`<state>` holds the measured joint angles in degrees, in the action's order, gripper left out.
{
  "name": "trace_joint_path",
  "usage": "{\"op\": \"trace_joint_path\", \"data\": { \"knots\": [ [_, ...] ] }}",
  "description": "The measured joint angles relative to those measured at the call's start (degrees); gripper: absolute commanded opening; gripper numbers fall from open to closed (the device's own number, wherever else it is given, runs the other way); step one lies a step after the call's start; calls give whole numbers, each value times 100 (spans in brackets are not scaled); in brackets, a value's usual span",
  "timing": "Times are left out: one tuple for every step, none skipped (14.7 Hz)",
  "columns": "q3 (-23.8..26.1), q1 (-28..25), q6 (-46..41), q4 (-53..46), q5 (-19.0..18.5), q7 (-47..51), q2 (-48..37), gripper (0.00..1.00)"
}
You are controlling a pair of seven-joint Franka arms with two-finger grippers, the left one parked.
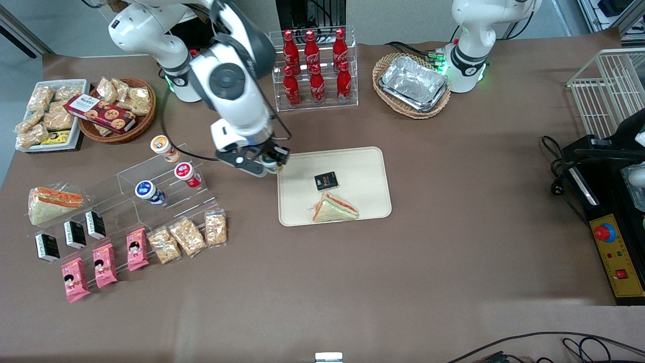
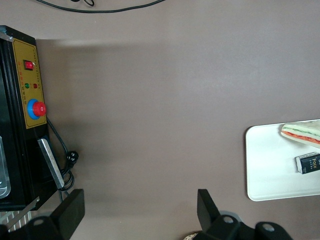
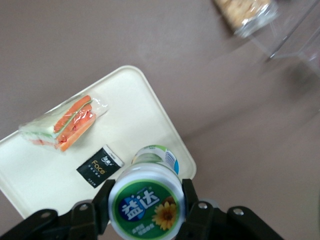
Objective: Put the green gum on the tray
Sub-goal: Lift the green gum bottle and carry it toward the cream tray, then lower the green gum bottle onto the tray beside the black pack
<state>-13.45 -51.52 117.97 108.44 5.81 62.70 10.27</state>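
Observation:
The green gum (image 3: 145,205) is a small bottle with a white-rimmed green lid, and my gripper (image 3: 146,202) is shut on its lid from both sides. In the front view my gripper (image 1: 269,162) hangs over the corner of the cream tray (image 1: 363,166) nearest the working arm's end and farthest from the front camera. The bottle (image 1: 272,165) is mostly hidden there by the fingers. The wrist view shows it above the tray's corner (image 3: 170,135). On the tray lie a wrapped sandwich (image 1: 334,208) and a small black packet (image 1: 326,181).
A clear stepped stand (image 1: 151,181) toward the working arm's end holds orange-, red- (image 1: 187,174) and blue-lidded (image 1: 148,192) bottles. Snack packets (image 1: 186,236) lie nearer the camera. A rack of cola bottles (image 1: 313,68) and a basket of foil trays (image 1: 413,84) stand farther back.

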Motion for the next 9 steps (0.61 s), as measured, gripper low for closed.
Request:
{"op": "trace_joint_path", "data": {
  "knots": [
    [-1,-101,183,42,0,169,133,35],
    [-1,-176,401,109,0,289,257,35],
    [-2,-215,663,222,0,359,352,35],
    [-4,-236,1007,405,0,402,419,35],
    [-5,-266,1375,633,0,474,470,35],
    [-7,-322,1698,857,0,580,525,35],
    [-8,-401,1916,1021,0,706,589,35],
    [-10,-485,2036,1102,0,813,655,35],
    [-9,-565,2134,1140,0,908,712,35]
  ]
}}
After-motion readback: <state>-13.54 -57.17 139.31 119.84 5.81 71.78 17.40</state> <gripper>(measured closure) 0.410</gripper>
